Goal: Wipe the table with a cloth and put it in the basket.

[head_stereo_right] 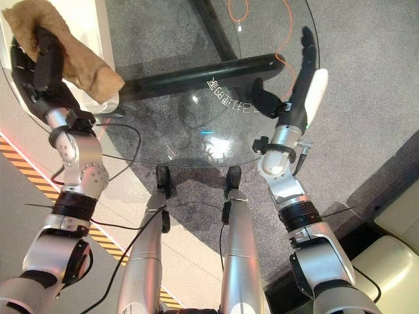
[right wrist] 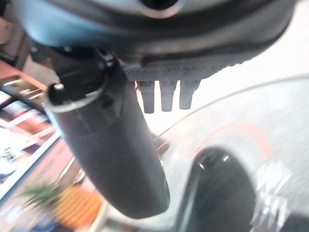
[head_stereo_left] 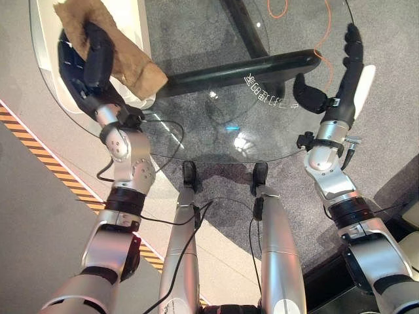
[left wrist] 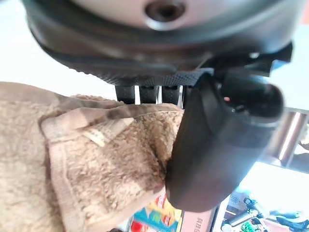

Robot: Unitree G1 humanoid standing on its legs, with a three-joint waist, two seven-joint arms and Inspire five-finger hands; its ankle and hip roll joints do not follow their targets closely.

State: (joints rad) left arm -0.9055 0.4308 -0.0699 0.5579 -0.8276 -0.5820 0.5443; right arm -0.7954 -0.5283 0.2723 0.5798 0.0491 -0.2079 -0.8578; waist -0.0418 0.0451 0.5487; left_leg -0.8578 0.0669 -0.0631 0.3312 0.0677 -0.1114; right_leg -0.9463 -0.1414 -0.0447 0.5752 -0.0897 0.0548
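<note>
The left hand (head_stereo_left: pixel 84 62) grips the cloth (head_stereo_left: pixel 124 62): its thumb (left wrist: pixel 217 145) presses the tan towel against the fingers (left wrist: pixel 147 94), whose tips are hidden behind the folds. Most of the cloth spills past the fingers over the left edge of the glass table (head_stereo_left: pixel 216 124), above a white thing (head_stereo_left: pixel 131 19) seen through the glass and cut off by the frame. The right hand (head_stereo_left: pixel 344 72) hangs at the table's right rim, fingers straight and together, thumb apart, holding nothing. The fingertips do not touch the glass.
</note>
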